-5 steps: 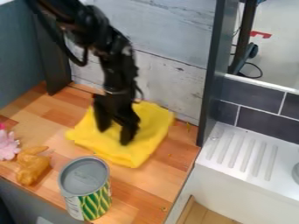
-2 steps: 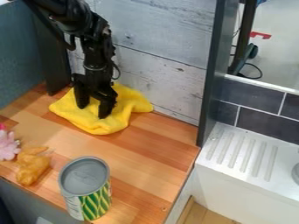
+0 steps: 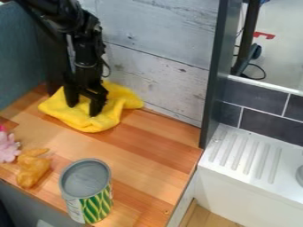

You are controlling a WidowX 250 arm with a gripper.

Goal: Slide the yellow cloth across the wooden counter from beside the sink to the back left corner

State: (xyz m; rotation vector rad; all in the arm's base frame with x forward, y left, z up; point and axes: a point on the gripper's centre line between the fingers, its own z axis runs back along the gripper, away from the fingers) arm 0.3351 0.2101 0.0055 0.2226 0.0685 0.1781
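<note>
The black gripper (image 3: 83,107) hangs at the back left of the wooden counter, its two fingers parted and their tips down on a yellow cloth (image 3: 89,124). The cloth lies crumpled against the back wall, spreading to both sides of the fingers. Whether any fold of it sits between the fingertips, I cannot tell. Well in front of the gripper, near the counter's front edge, a can (image 3: 86,190) with a grey top and a green and yellow patterned side stands upright.
At the left front lie an orange-brown toy (image 3: 33,168) and a pink toy (image 3: 8,147). A dark upright panel (image 3: 216,75) divides the counter (image 3: 151,150) from a white ribbed sink ledge (image 3: 246,155) on the right. A whitewashed plank wall (image 3: 160,53) closes off the back.
The gripper has moved left and toward the back, and the yellow cloth has slid along with it and bunched up. The can and both toys have stayed put.
</note>
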